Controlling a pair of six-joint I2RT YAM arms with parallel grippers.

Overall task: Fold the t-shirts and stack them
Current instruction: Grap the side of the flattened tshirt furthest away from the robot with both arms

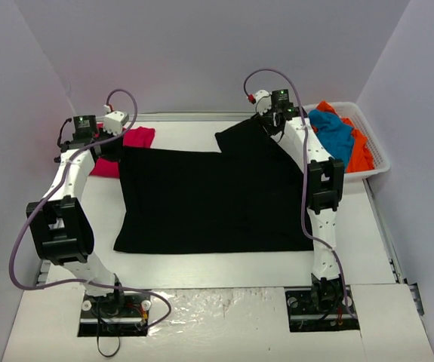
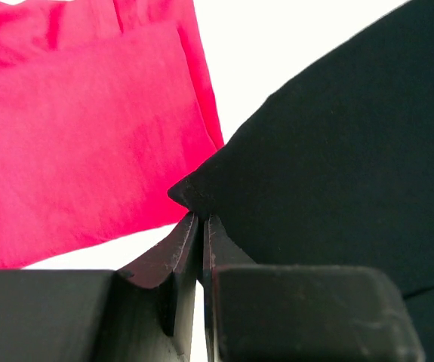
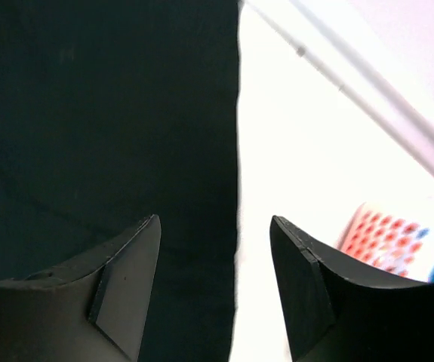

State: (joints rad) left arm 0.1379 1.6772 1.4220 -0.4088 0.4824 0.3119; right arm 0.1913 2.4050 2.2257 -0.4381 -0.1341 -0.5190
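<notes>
Across the centre of the counter (image 1: pixel 224 264) we see the black t-shirt (image 1: pixel 209 200) spread flat. Our left end effector (image 2: pixel 201 219) is clamped on its far-left corner, just beside the red t-shirt (image 2: pixel 81 128); the right end effector (image 3: pixel 215 226) stands apart over its far-right edge. That thin pinch may slip, skewing the fold. The far-right basket (image 1: pixel 377 147) holds a blue t-shirt (image 1: pixel 333 132) and an orange t-shirt (image 1: pixel 360 156).

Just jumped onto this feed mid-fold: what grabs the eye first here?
The large black t-shirt spread across the middle of the table dominates. The left gripper is shut on its far left corner beside a crimson-red t-shirt, while the right gripper hangs open over its edge at far right. A white basket at far right holds a blue t-shirt and an orange t-shirt.
</notes>
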